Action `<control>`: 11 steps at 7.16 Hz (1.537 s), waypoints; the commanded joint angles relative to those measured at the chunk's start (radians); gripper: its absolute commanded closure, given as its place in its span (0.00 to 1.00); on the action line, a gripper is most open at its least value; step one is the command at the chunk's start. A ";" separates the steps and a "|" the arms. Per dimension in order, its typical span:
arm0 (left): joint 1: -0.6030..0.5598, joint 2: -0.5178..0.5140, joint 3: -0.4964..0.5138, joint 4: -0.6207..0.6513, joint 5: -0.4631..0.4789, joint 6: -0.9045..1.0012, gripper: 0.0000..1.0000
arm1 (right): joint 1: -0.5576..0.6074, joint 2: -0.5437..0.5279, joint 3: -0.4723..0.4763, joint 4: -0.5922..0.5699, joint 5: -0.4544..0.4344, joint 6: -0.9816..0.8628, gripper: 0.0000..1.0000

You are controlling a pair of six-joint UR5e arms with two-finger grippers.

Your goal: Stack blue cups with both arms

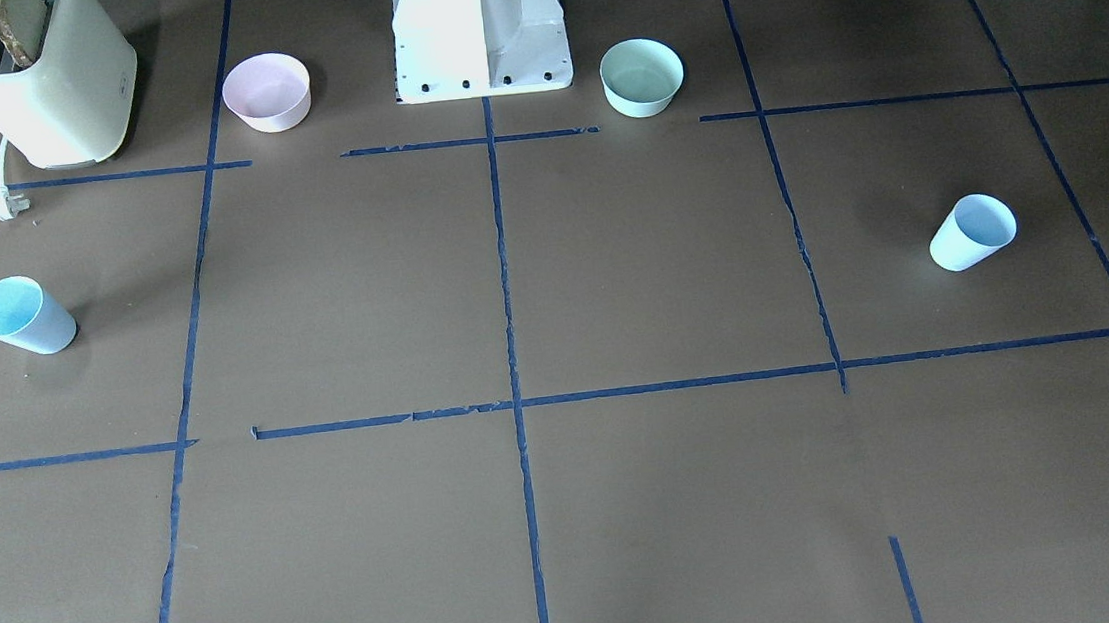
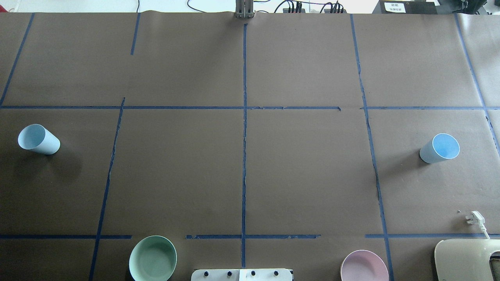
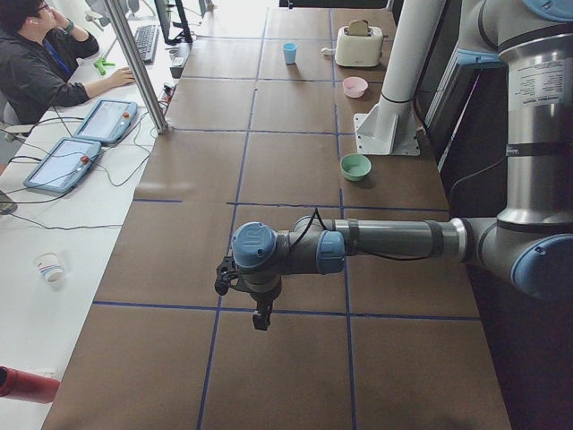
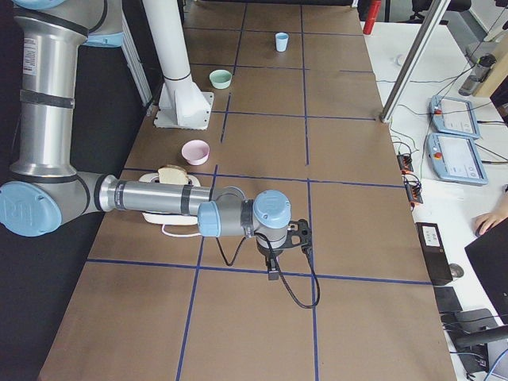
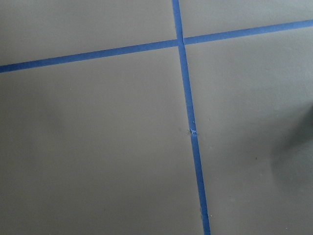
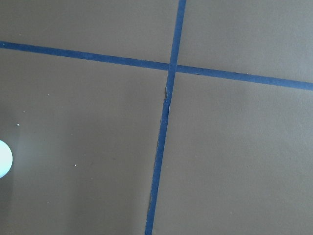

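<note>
Two blue cups stand upright and far apart on the brown table. One blue cup [image 2: 39, 139] is at the overhead view's left and also shows in the front view [image 1: 972, 231]. The other blue cup [image 2: 439, 148] is at the right and also shows in the front view [image 1: 23, 316]. My left gripper [image 3: 255, 303] shows only in the exterior left view, above the table's near end. My right gripper [image 4: 270, 256] shows only in the exterior right view, likewise above the table. I cannot tell whether either is open or shut. Both wrist views show table and blue tape, and the right one also shows the edge of a blue cup.
A mint-green bowl [image 2: 153, 258] and a pink bowl [image 2: 364, 267] flank the white pedestal [image 1: 479, 27]. A cream toaster [image 1: 53, 84] with bread in it and a loose plug [image 2: 474, 218] stand on my right. An operator [image 3: 45, 54] sits at the far side.
</note>
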 commanded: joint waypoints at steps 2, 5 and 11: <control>0.000 0.000 0.000 -0.003 0.005 0.000 0.00 | -0.007 0.003 0.000 -0.001 0.000 0.000 0.00; 0.003 -0.015 -0.003 -0.006 0.005 -0.008 0.00 | -0.010 0.005 0.002 0.000 0.000 0.002 0.00; 0.137 -0.071 -0.003 -0.260 -0.003 -0.235 0.00 | -0.010 0.005 0.008 -0.001 0.009 0.003 0.00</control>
